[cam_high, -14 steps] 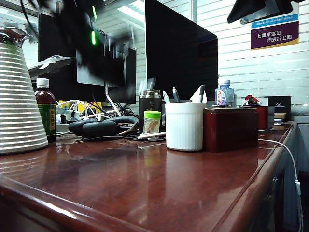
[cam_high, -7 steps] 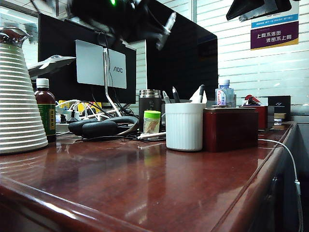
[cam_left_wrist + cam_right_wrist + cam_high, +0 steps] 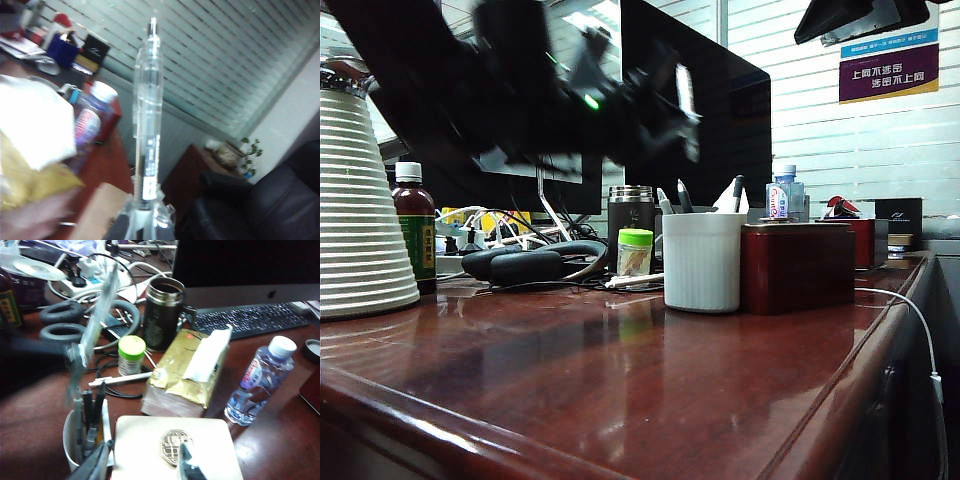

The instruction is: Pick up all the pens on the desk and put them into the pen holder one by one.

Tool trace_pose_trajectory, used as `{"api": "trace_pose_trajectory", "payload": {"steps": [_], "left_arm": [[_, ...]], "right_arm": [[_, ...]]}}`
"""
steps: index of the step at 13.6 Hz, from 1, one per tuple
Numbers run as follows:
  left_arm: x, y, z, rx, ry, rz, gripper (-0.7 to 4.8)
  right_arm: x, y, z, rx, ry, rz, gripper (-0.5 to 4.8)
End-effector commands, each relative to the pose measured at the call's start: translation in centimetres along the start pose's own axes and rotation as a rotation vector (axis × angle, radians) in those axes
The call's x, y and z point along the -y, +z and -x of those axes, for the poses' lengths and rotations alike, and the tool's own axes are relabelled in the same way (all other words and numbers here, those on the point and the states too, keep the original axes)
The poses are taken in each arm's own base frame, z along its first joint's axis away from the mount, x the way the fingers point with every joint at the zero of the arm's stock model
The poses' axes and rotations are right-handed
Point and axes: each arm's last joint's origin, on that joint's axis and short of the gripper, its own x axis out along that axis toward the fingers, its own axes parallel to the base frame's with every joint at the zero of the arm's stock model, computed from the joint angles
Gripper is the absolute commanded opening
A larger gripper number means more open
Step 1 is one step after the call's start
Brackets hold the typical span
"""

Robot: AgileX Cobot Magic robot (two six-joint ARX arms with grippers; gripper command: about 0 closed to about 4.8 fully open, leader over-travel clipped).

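My left gripper (image 3: 145,221) is shut on a thin clear pen (image 3: 148,112) with dark markings, which sticks straight out from the jaws. In the exterior view that pen (image 3: 685,92) hangs blurred above and just left of the white ribbed pen holder (image 3: 702,262). The right wrist view shows the held pen (image 3: 97,322) slanted over the pen holder (image 3: 68,447), which has several dark pens in it. A white pen (image 3: 122,379) lies on the desk (image 3: 620,380) beside the green-capped bottle. My right gripper (image 3: 142,467) is open above the box lid, holding nothing.
A dark red box (image 3: 798,268) with a cream lid (image 3: 150,440) stands against the holder. Behind are a steel travel mug (image 3: 162,315), a gold tissue box (image 3: 172,380), a water bottle (image 3: 260,377), headphones (image 3: 525,262) and cables. A ribbed white cone (image 3: 355,210) stands at left.
My left arm has swung up and to the right in the exterior view, bringing the held pen higher, above the holder. The right gripper has not moved.
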Motion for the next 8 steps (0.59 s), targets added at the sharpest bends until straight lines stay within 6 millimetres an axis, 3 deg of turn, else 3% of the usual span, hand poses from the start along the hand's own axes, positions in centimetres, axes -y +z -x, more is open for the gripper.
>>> {"api": "trace_pose_trajectory", "payload": {"steps": [1,5,8], "left_arm": [[0.5,-1.8,-0.5,0.018,0.001,0.004,-0.06],[0.9,-2.5,-0.6,0.003,0.016,-0.059,-0.06],[0.5,-3.6,-0.6,-0.12,0.023,-0.156,-0.06]], "right_arm": [[0.5,0.1,0.3,-0.002,-0.018,0.018,1.84],[1.1,-0.1,0.4,-0.012,-0.043,0.012,1.84],[1.2,-0.1,0.4,-0.012,-0.044,0.012,1.84]]}}
